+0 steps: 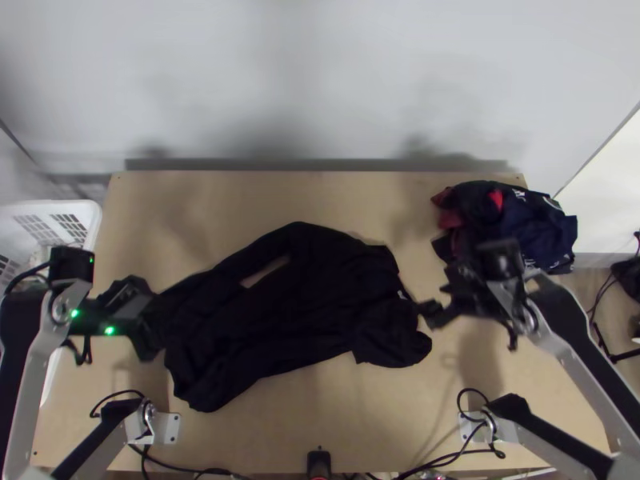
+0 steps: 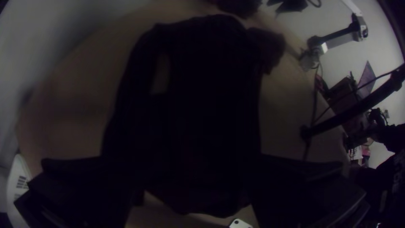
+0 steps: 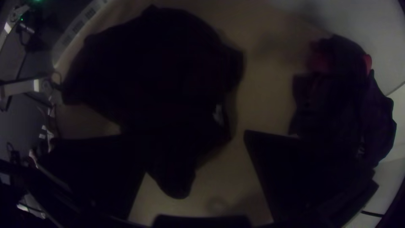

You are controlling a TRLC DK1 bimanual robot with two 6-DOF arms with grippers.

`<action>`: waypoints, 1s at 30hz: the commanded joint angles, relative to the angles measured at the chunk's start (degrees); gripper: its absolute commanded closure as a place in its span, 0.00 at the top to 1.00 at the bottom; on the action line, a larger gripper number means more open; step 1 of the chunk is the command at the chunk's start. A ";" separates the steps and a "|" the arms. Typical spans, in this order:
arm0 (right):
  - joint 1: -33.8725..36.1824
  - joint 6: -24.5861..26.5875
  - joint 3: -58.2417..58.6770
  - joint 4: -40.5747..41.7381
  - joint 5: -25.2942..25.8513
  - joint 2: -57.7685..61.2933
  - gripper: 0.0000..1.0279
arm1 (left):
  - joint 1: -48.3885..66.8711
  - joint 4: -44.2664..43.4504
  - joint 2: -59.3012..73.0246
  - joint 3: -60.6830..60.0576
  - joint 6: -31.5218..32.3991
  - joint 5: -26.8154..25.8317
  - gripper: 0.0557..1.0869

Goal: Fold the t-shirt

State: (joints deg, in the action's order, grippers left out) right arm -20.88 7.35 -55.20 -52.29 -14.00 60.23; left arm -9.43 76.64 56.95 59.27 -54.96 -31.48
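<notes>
A black garment with long sleeves [image 1: 320,296] lies loosely spread and rumpled across the middle of the table, a small gap of wood showing beside one sleeve. At its left end is my left gripper [image 1: 152,320], and in the left wrist view this gripper [image 2: 194,181] has its fingers wide apart over the dark cloth [image 2: 202,105]. Just off the cloth's right end hangs my right gripper [image 1: 432,308]. The right wrist view has this gripper [image 3: 198,164] open, part of the shirt [image 3: 160,71] and bare wood between its fingers. A small white label shows near the collar.
A heap of dark blue and red clothes [image 1: 528,228] lies at the table's back right corner. A white basket [image 1: 88,216] stands beyond the left edge. Cables and a small black device [image 1: 318,464] are at the near edge. Bare wood [image 1: 352,200] runs behind the garment.
</notes>
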 commanded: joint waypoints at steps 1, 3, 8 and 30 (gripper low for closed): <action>-1.00 -1.29 -8.78 8.96 0.02 14.13 0.90 | -3.31 -12.92 10.20 -4.51 -0.15 10.83 0.95; -2.32 -1.29 -11.86 12.65 0.02 21.60 0.90 | -3.22 -14.06 14.68 -4.60 0.20 12.50 0.94; -4.34 0.82 -26.54 13.01 0.02 40.41 0.90 | -2.96 -14.94 22.59 -2.31 2.40 13.73 0.92; -4.96 11.19 -42.36 7.56 0.02 61.24 0.90 | 1.87 -10.99 25.49 1.47 8.03 12.76 0.92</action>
State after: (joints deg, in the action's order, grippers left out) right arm -25.12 16.97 -96.47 -42.54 -13.98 119.85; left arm -8.03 65.23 81.23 60.62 -47.11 -18.63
